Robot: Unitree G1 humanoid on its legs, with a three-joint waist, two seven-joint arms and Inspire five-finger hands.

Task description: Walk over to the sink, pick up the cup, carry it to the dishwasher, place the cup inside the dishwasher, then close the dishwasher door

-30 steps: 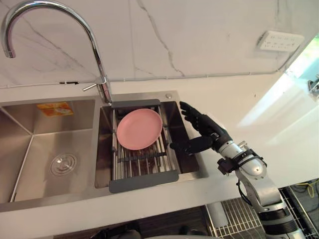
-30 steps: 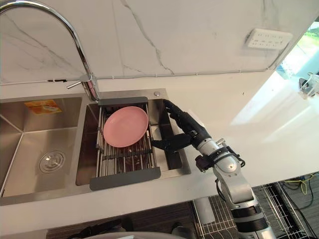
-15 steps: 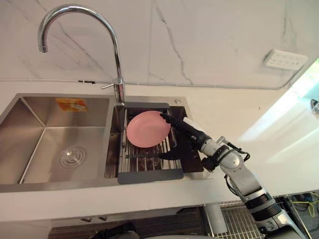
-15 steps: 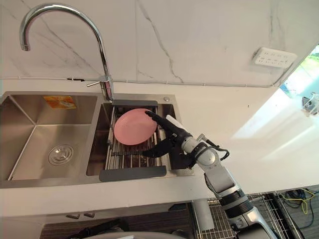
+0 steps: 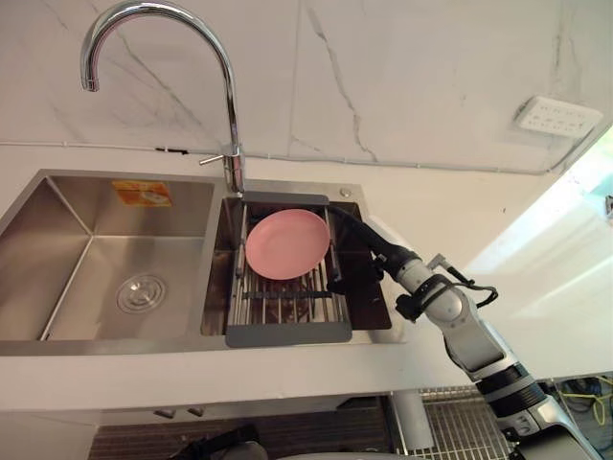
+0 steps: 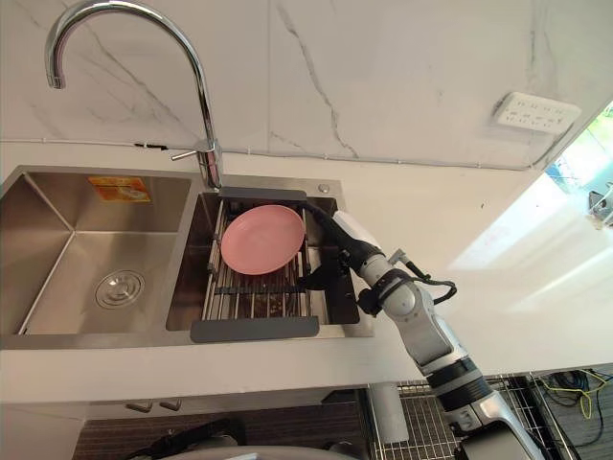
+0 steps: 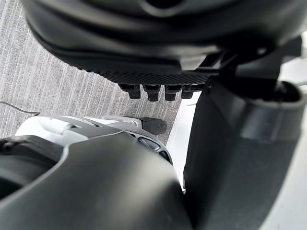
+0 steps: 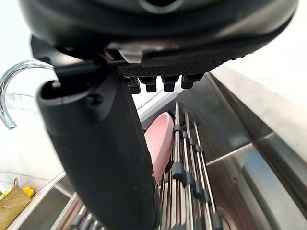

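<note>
Lower and closer to the plate than a second ago, the right hand (image 5: pixel 369 254) now reaches down into the right basin of the sink (image 5: pixel 77 259); earlier it hung over that basin's right rim. Its fingers are straight, with the thumb apart below them, and it holds nothing. The fingertips lie just beside the right edge of a pink plate (image 5: pixel 285 243), but contact cannot be told. The plate rests on the far half of a rack (image 5: pixel 287 333) spanning the right basin, near the foot of the tap (image 5: pixel 233 125).

From the right wrist, the plate shows edge-on past the fingers, and what looks like a woven basket (image 8: pixel 9 208) stands beyond the sink. From the left wrist, the left hand (image 7: pixel 158 43) shows with fingers straight and empty over a grey ribbed floor (image 7: pixel 57 86).

The right thumb's tip is hard to make out against the dark rack, and the arm is cut off at the near right. The steel sink sits in a white counter (image 5: pixel 460 206) under a veined marble wall (image 5: pixel 402 77) bearing a white socket (image 5: pixel 559 115). Bright light falls on the counter's right end.
</note>
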